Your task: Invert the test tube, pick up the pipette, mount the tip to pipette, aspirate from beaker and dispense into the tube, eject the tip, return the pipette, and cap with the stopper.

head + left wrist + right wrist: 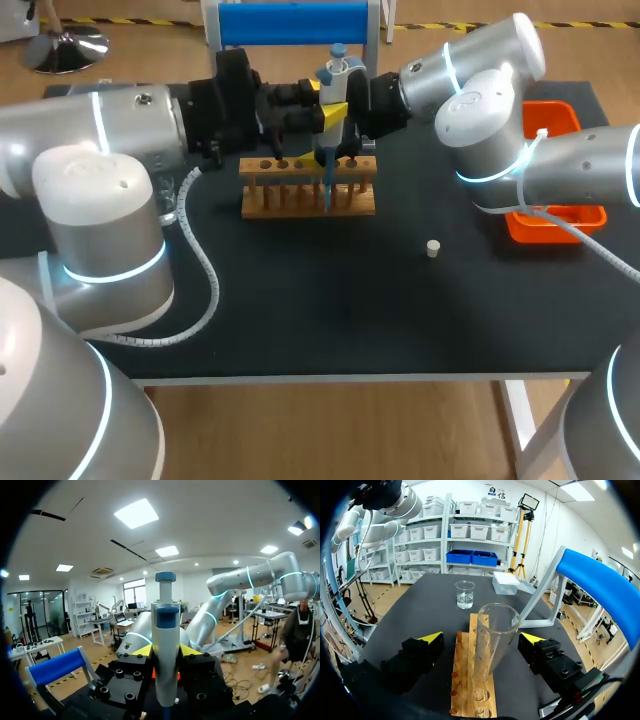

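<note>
Two grips differed: left gripper [167, 651] clamped the pipette [166, 625], right gripper [482, 638] stood released astride the test tube [490, 645]. Dispensing probably needed the tip [327, 185] centred, plunger [165, 576] eased.

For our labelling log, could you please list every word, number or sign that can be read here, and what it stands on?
No text on the table's things can be read.
On the beaker: marks, if any, are too small to read.
On the pipette: no legible print.
</note>
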